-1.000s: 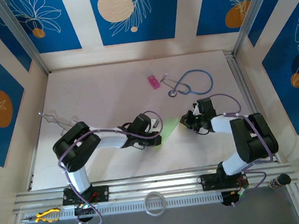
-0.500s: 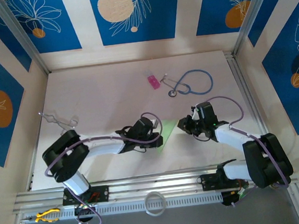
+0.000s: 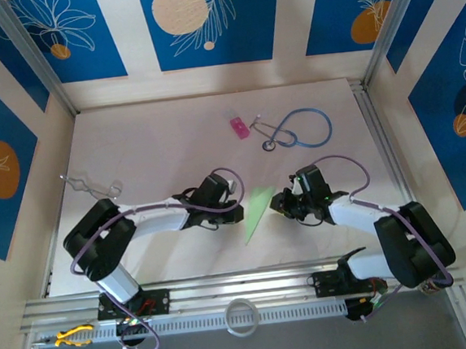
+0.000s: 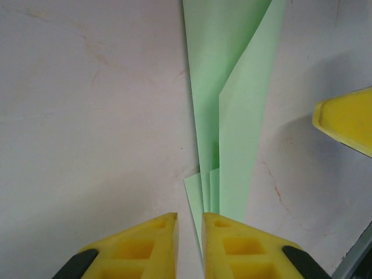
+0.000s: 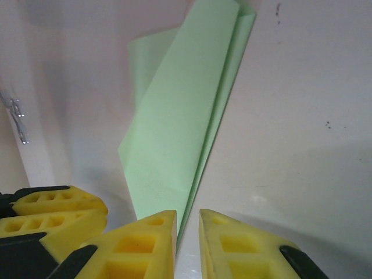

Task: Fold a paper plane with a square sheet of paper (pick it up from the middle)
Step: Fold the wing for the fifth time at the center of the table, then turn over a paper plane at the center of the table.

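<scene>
**Robotics laboratory, enclosed test cell.** Two jointed arms, the left arm (image 3: 160,222) and right arm (image 3: 357,209), are bolted side by side to an aluminium rail (image 3: 243,289) at the near edge of a white worktop (image 3: 156,140). The left pincer (image 4: 189,244) and right pincer (image 5: 187,244) have moulded yellow fingers. Aluminium posts (image 3: 31,57) frame wall panels (image 3: 66,34) printed with blue-and-orange leaf motifs, closing the cell on three sides. Mixed oddments lie about: a stethoscope (image 3: 302,127) and a pink block (image 3: 239,127) on the worktop, and pliers (image 3: 72,335) and a tape ring (image 3: 241,317) on the front ledge.
</scene>
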`<move>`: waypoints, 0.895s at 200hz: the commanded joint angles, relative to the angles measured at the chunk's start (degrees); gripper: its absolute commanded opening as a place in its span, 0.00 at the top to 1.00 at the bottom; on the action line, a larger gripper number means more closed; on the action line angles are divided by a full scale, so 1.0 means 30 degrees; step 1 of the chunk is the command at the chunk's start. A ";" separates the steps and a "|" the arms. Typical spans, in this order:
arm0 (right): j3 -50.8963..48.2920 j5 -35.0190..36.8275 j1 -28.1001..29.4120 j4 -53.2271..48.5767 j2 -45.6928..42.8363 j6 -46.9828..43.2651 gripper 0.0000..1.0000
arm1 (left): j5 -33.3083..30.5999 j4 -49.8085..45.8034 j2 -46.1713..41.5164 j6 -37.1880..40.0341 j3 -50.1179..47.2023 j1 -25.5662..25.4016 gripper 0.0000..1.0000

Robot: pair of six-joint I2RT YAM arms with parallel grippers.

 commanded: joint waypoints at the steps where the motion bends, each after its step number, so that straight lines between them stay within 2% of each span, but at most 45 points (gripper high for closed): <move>1: 0.0564 -0.0146 0.0298 0.0088 0.0544 0.0083 0.81 | 0.1095 -0.0485 0.0665 0.0617 0.0833 0.0187 0.81; 26: 0.0669 -0.0254 0.0468 0.0280 0.1106 0.0177 0.81 | 0.1302 -0.0653 0.1227 0.0849 0.1377 0.0283 0.79; 71: 0.0857 -0.0352 0.0643 0.0384 0.1579 0.0175 0.81 | 0.0211 -0.1691 0.1677 0.1299 0.1913 0.0333 0.77; 179: 0.1050 -0.0586 0.0910 0.0904 0.2836 0.0240 0.81 | 0.1895 -0.0579 0.2684 0.1668 0.2458 0.0365 0.70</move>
